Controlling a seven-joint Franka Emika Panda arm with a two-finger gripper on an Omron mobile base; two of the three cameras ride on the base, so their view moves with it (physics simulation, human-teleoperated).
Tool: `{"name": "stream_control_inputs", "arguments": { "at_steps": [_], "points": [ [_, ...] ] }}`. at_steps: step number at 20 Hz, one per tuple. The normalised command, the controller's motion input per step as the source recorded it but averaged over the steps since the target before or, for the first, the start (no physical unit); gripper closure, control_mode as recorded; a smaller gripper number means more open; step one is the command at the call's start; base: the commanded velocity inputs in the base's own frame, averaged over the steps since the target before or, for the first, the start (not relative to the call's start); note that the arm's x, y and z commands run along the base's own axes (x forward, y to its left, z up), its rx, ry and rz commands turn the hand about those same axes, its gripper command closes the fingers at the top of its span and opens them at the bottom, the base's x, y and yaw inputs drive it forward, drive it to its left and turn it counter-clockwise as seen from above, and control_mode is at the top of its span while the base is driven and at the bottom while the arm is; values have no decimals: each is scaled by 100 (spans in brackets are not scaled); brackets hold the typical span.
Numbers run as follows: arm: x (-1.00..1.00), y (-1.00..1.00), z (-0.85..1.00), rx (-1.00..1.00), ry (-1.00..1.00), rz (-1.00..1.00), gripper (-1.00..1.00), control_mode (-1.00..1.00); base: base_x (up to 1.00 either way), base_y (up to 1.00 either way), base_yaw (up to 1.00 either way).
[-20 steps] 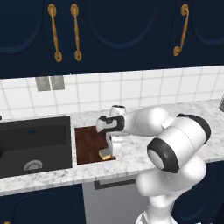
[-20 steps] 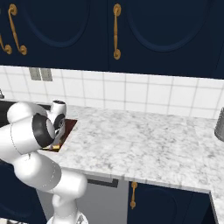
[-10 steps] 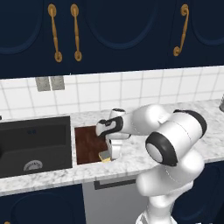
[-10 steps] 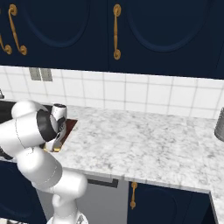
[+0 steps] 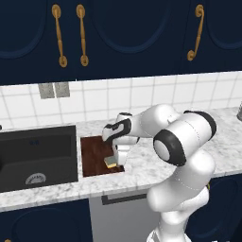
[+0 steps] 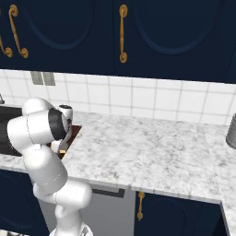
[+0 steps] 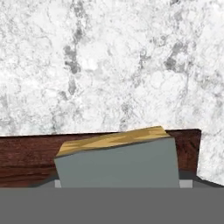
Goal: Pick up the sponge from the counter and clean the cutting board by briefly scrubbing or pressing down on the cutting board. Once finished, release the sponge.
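One black sink basin (image 5: 38, 158) sits at the far left, sunk into the long white-and-grey speckled marble counter (image 5: 189, 156). Just right of it lies the flat dark reddish-brown wood-grain cutting board (image 5: 94, 153), with the small sponge (image 5: 111, 162), grey-green over a yellow layer, at the board's near right corner. The gripper (image 5: 113, 158) stands over the sponge and seems to hold it, though whether the jaws are clamped cannot be told. The white arm's elbow bulks to the right and hides part of the board in the right base view. In the hand view the sponge (image 7: 118, 162) is tilted, close below the camera, over the board's edge (image 7: 26, 157). Behind runs a white square-tiled wall (image 5: 142, 97) under dark navy cabinets (image 5: 142, 38) with brass handles. Since half a second ago the sponge has come slightly up and back from the board's near edge.
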Motion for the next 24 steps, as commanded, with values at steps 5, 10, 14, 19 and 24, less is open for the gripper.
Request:
{"name": "stream_control_inputs", "arguments": {
  "at_steps": [5,10,14,19,24],
  "points": [
    [71,0,-10,3,-9,0,100,-100,0,0,0],
    [73,0,-7,4,-17,0,100,-100,0,0,0],
    [64,0,-8,4,-22,0,100,-100,0,0,0],
    [68,0,-10,0,-12,0,100,-100,0,0,0],
    [77,0,-15,0,-2,0,100,-100,0,0,0]
  ]
}}
